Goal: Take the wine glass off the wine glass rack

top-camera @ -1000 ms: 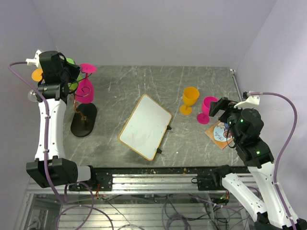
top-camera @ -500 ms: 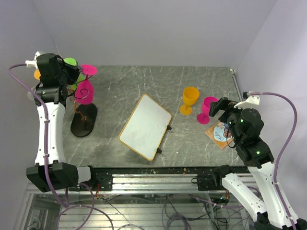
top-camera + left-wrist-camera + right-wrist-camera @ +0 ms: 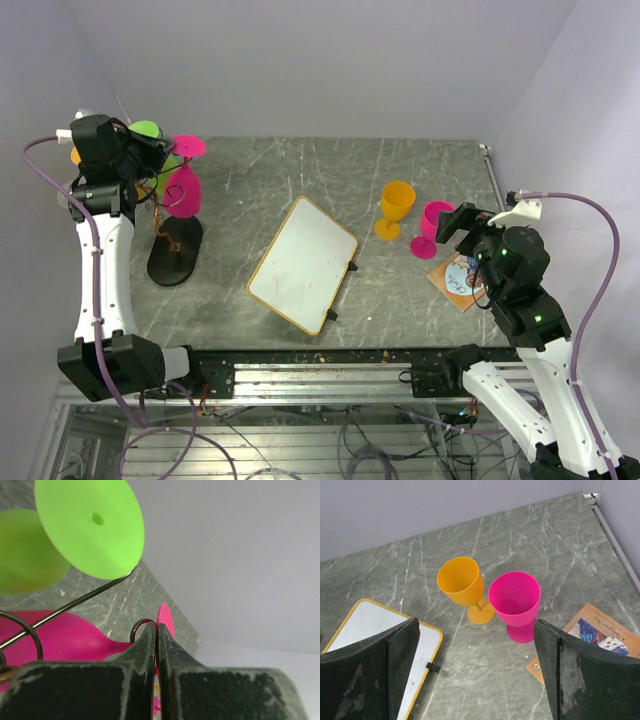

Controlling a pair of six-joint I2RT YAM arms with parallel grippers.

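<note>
Left gripper is raised at the top of the rack, at the far left of the table. Its fingers are clamped tight on the stem of the hanging pink glass, just under the foot. That glass is upside down and tilted, foot up and toward the back wall, bowl down beside the rack's stem, above the black base.

In the left wrist view the pink bowl runs left from the fingers and the pink foot shows edge-on just past the fingertips. A wire loop of the rack sits right against the stem there; cannot tell if the stem is inside the loop. The green glass hangs upside down close above, with a rack wire passing under its foot. A hanging orange glass is mostly hidden behind the left arm.

Right gripper hovers above the right side of the table, fingers spread wide, holding nothing. Below it a standing orange glass and a standing pink glass are upright, just beside each other. A booklet lies flat next to the standing pink glass. A whiteboard with a yellow frame lies mid-table, well apart from the rack.
</note>
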